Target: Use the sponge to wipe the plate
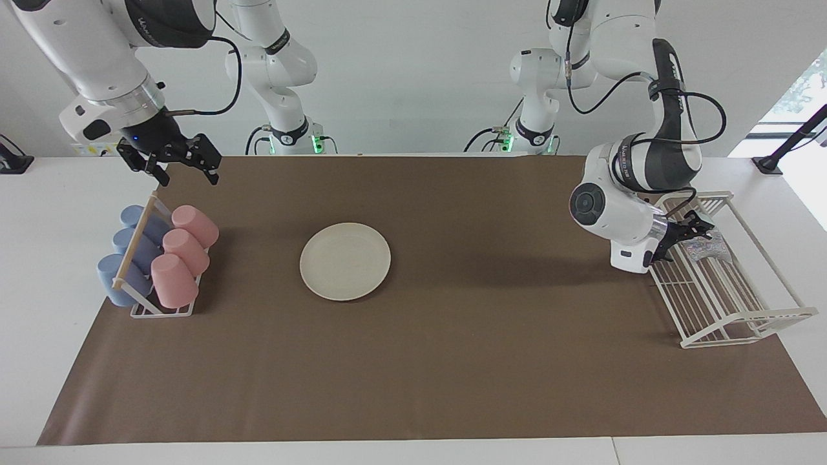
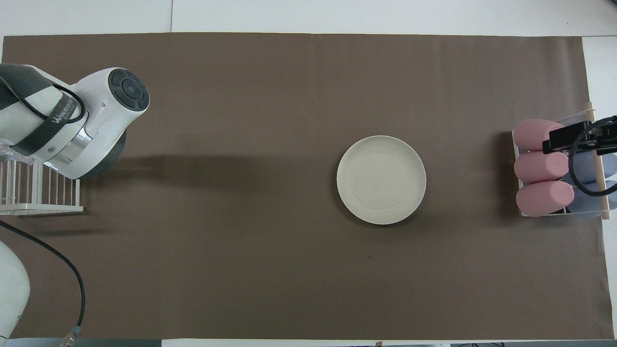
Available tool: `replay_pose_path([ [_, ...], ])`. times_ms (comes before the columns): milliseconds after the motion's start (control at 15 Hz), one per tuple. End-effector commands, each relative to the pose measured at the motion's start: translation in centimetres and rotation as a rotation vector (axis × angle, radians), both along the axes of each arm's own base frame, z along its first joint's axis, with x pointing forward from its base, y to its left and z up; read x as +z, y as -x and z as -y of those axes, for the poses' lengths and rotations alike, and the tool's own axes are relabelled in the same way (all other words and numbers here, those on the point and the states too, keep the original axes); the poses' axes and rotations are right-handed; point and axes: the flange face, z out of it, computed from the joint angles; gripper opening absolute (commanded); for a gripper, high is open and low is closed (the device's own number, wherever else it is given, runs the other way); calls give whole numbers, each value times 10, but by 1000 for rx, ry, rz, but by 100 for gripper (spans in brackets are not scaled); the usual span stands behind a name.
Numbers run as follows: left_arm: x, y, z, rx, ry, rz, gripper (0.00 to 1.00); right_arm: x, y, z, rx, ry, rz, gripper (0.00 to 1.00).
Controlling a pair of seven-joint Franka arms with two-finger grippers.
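Note:
The cream plate (image 1: 345,261) (image 2: 381,180) lies flat on the brown mat, with nothing on it. The silvery sponge (image 1: 707,249) lies in the white wire rack (image 1: 743,326) at the left arm's end of the table. My left gripper (image 1: 686,240) reaches sideways into that rack; it is open, with its fingers spread just beside the sponge. In the overhead view the left arm's wrist covers this gripper. My right gripper (image 1: 186,175) hangs open and holds nothing, up in the air over the cup rack.
A cup rack (image 1: 159,311) (image 2: 518,212) with pink cups (image 1: 186,249) and blue cups (image 1: 132,255) lying on their sides stands at the right arm's end. The brown mat (image 1: 452,361) covers most of the table. The wire rack (image 2: 43,208) stands at the mat's edge.

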Motion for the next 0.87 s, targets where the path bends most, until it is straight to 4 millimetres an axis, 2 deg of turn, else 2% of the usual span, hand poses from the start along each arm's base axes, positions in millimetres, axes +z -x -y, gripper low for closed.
replay_pose_path([
  [0, 7, 4, -2, -1, 23, 18, 100, 2, 6, -3, -7, 15, -5, 100],
  [201, 15, 3, -2, 22, 68, 26, 100, 2, 6, -2, -11, 15, -5, 100],
  [401, 52, 2, 1, 45, 193, 33, 100, 3, 6, -3, -8, 15, -4, 100],
  [468, 66, 4, -6, 70, 245, 41, 100, 2, 6, -3, -10, 15, -5, 100],
  [669, 98, 13, -6, 111, 366, 74, 100, 2, 6, -3, -8, 15, -5, 100],
  [735, 110, 17, -9, 128, 414, 92, 100, 2, 6, -3, -10, 15, -5, 100],
  [802, 126, 20, -20, 147, 470, 106, 100, 2, 6, -3, -10, 15, -5, 100],
])
